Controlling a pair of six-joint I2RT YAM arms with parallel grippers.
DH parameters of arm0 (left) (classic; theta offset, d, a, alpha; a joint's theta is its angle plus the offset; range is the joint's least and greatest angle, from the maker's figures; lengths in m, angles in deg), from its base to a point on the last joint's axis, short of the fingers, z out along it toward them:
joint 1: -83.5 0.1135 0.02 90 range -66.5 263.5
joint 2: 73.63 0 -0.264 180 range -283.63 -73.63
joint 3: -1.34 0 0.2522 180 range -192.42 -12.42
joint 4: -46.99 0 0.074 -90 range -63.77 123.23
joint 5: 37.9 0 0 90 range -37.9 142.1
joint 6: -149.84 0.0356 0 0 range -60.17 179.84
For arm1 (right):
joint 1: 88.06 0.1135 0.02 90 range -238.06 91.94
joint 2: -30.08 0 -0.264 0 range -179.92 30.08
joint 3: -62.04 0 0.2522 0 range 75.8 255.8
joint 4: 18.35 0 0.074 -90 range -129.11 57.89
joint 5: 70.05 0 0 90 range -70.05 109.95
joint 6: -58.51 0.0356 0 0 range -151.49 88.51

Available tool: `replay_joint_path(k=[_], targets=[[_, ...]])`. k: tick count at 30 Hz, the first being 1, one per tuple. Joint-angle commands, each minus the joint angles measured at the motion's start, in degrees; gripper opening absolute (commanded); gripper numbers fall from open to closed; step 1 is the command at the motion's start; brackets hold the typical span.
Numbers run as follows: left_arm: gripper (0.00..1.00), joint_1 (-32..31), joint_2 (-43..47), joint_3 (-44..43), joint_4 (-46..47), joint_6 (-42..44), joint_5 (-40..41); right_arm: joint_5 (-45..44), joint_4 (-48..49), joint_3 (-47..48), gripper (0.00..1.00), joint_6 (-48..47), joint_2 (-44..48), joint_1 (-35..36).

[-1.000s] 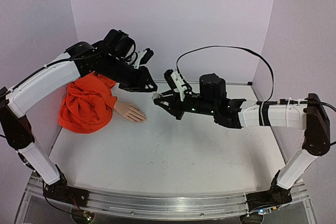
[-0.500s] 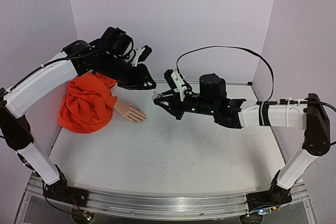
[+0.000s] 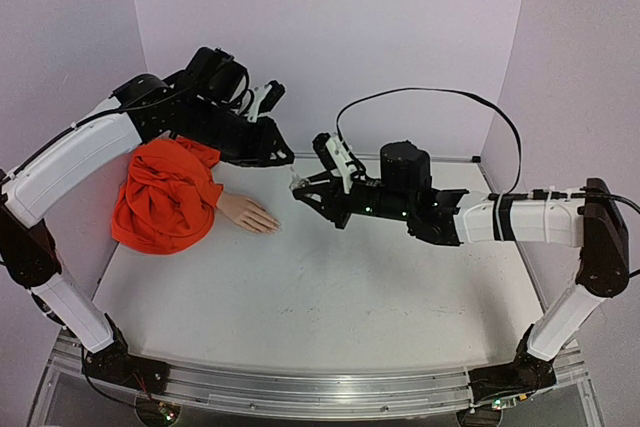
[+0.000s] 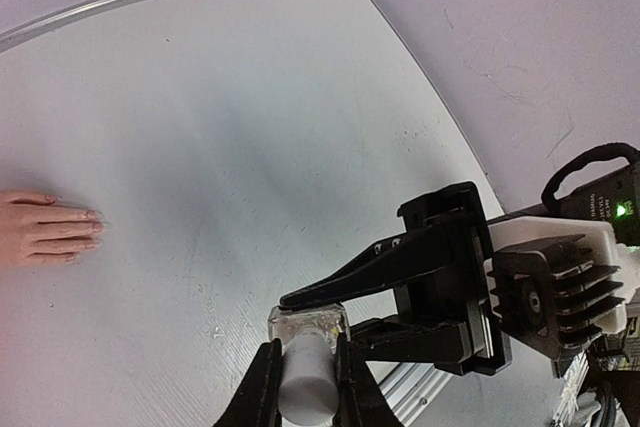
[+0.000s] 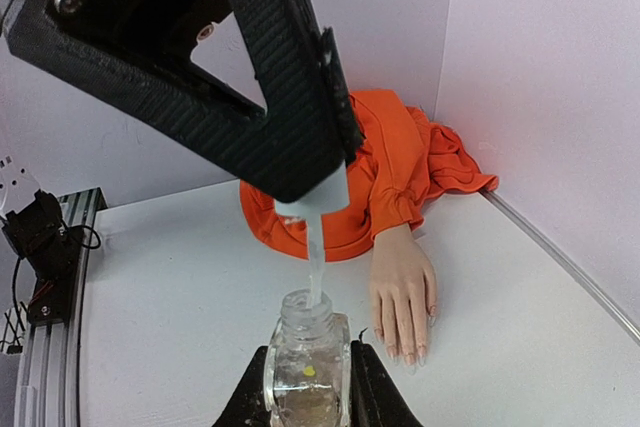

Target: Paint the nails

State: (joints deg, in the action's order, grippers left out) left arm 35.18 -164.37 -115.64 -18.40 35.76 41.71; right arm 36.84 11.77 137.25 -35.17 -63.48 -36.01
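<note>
Though both pincers meet over the middle of the bench (image 3: 330, 297), the nails (image 5: 401, 354) lie low toward the left arm's side. They tip a mannequin hand (image 3: 248, 214) lying flat, wrist in an orange sleeve (image 3: 165, 197), fingers pointing at the right arm. The left pincer (image 4: 304, 349), the nearer one, grips a white cap (image 5: 312, 197), its brush stem (image 5: 317, 257) down the neck of the clear bottle (image 5: 307, 372) clamped in the right pincer (image 5: 308, 357). The bristles are hidden, and the nails are too small to judge for paint.

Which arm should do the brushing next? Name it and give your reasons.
Left. The left claw grips the white brush cap, stem dipping into the clear bottle, and the mannequin hand with its nails lies on its side. The right claw is shut on that bottle.
</note>
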Motion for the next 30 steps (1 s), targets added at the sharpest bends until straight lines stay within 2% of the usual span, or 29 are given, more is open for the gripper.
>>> replay_joint_path(k=[1,14,23,27,30], targets=[[0.0,0.24,2.91,-3.14,0.61,0.19,0.83,-0.97,5.38,-0.25,0.0,-0.15,2.3,0.21],[0.0,0.24,3.98,-2.43,0.57,-0.18,0.73,-2.19,7.9,-2.38,0.0,0.97,3.64,0.2],[0.0,0.24,3.3,-2.16,0.67,-0.62,0.45,0.06,10.62,-3.5,0.0,1.02,4.2,0.16],[0.0,0.36,3.48,-2.04,0.53,-0.96,1.61,-4.27,12.65,-5.56,0.0,1.97,5.38,0.21],[0.0,2.84,3.81,-1.24,0.48,-4.43,0.6,-12.14,13.33,-7.99,0.0,2.21,7.13,0.13]])
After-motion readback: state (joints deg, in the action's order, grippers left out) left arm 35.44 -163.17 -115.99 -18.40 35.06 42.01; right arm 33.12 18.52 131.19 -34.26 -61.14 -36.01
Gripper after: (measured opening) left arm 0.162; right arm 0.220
